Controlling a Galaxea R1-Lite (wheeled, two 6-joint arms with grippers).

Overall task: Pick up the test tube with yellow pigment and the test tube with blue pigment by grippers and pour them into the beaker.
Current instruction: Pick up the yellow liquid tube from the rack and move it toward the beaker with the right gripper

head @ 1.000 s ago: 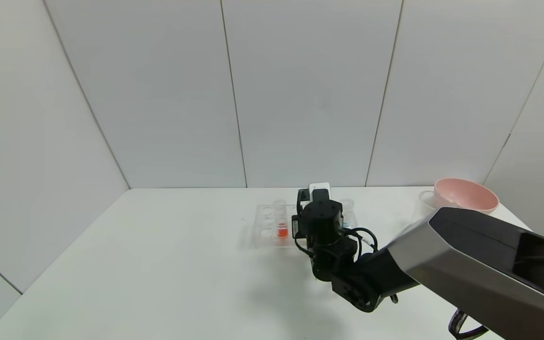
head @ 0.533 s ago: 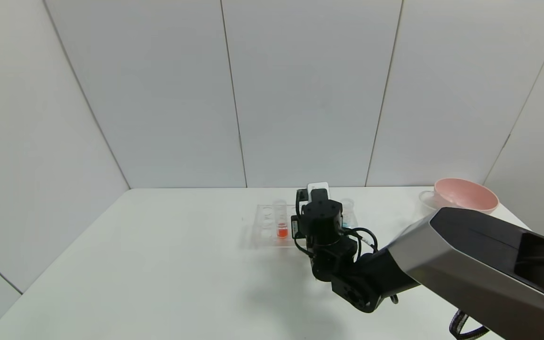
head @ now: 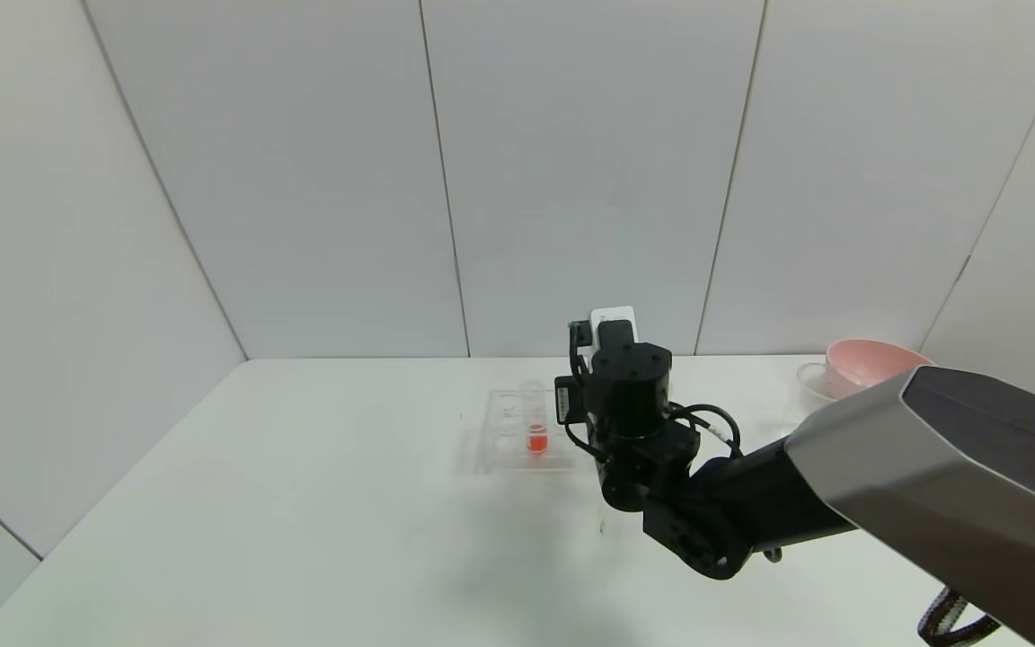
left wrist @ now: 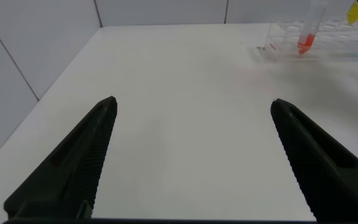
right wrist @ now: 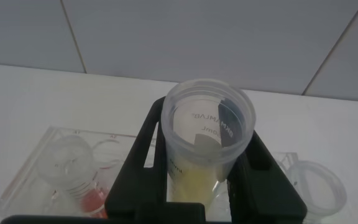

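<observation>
Yellow liquid sits at the bottom of the test tube with yellow pigment point(right wrist: 207, 146), which stands upright, clamped between the black fingers of the right gripper point(right wrist: 207, 186). That arm reaches in from the right, its wrist raised over the clear rack point(head: 517, 431), where an orange-red tube point(head: 535, 422) stands. The left gripper point(left wrist: 191, 158) hangs low over the white table point(head: 302, 503), jaws spread wide apart.

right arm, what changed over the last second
The right claw closed on the test tube with yellow pigment and rose, lifting it up out of the clear rack. The tube with orange-red liquid stays in the rack, the pink bowl has not moved, and the left claw hangs open over bare table.
</observation>
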